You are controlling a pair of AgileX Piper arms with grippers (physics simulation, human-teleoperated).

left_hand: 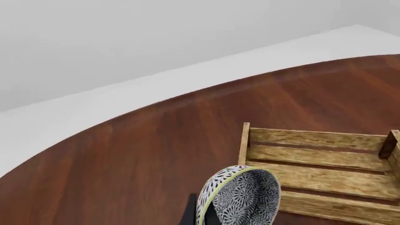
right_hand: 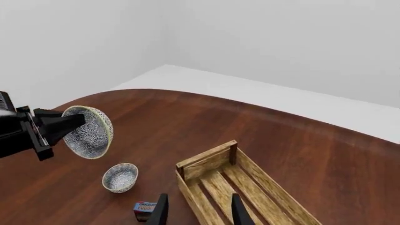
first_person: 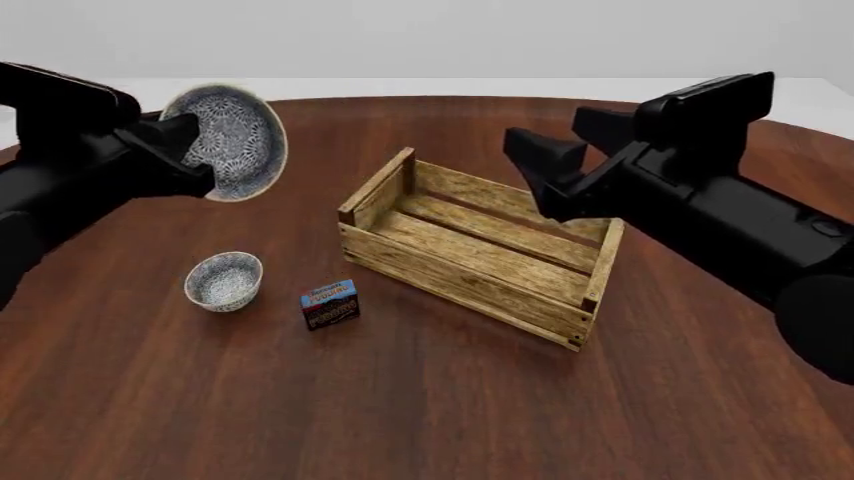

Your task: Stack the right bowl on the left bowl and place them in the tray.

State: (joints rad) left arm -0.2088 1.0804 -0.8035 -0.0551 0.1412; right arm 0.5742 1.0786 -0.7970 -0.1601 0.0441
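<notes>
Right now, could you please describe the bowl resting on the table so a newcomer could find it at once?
Start at the wooden crate mid-table and look left, past the small blue-and-red box. The small patterned bowl sits upright on the wood there. The larger bowl is held tilted in the air by the left gripper.

A larger patterned bowl (first_person: 230, 141), black-and-white with a yellow-green rim, is held tipped on edge above the table in the left gripper (first_person: 187, 150). A smaller patterned bowl (first_person: 223, 280) sits upright below that gripper. The empty slatted wooden tray (first_person: 478, 245) is seen below the right gripper (first_person: 541, 170).
</notes>
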